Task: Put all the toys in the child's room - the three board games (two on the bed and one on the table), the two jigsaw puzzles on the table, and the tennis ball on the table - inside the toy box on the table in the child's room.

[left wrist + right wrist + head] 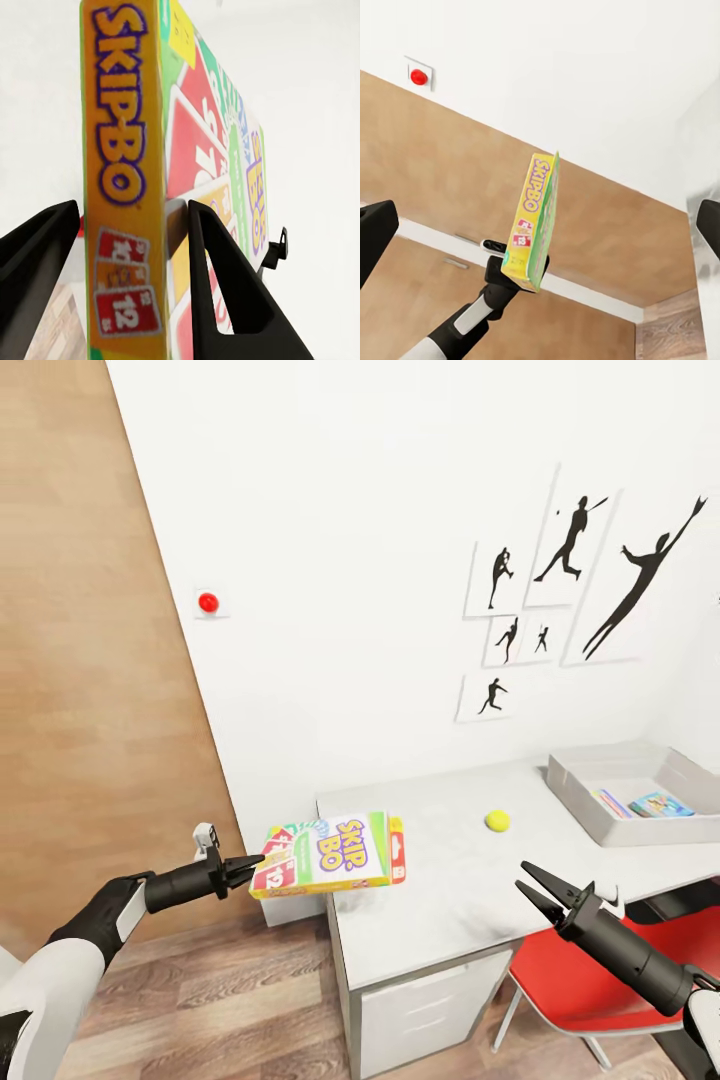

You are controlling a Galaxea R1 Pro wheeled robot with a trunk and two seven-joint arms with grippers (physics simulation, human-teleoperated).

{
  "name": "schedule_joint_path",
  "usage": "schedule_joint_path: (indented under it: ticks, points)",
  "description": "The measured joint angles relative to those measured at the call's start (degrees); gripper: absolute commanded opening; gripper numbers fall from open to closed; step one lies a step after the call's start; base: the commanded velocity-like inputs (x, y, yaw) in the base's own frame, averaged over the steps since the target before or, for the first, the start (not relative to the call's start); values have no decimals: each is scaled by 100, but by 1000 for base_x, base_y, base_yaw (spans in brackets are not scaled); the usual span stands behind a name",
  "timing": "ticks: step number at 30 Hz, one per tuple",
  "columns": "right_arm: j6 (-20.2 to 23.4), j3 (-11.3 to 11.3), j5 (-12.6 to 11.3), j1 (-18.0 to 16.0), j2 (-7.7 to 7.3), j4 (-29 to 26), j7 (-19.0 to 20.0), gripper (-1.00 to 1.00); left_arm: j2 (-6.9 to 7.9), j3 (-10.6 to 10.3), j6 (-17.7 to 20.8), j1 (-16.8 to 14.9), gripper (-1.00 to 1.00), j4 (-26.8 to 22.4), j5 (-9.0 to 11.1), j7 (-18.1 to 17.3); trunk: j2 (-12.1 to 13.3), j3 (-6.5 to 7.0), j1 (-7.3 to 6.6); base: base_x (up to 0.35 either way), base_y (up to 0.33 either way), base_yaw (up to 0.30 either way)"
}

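The white surface (440, 900) carries the light-grey toy box (585, 805) at its far right end, with two small colourful items lying inside. The left tool (255, 865) is clamped on the long yellow Skip-Bo board game (330, 853), held over the surface's near-left corner. The right tool (530, 887) hangs with its fingers apart above the surface. The tennis ball (497, 820) rests between box and game.

A white-topped table (440, 905) stands against a white wall, with pale drawers under its near end. A small yellow-green tennis ball (497, 820) rests on the bare top. Well apart from it, at the far right end, sits a shallow light-grey toy box (575, 800) holding flat colourful items.
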Motion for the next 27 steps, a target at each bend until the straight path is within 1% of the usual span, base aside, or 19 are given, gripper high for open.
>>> schedule_joint_path:
  ticks: [12,17,21,27]
  points:
    - [-25,19,1,3,2,0,-1,100,-3,0,-4,0,-100,0,0,-2,0,112,0,0,0,0]
    - [-36,106,7,-1,1,0,-1,100,-2,-1,-8,0,-100,0,0,1,0,159,0,0,0,0]
    - [-36,133,9,-4,-1,0,-1,100,-6,0,-9,0,-100,0,0,1,0,196,0,0,0,0]
    - [-40,140,11,0,1,0,-2,100,-6,0,-9,0,-100,0,-2,1,1,217,0,0,0,0]
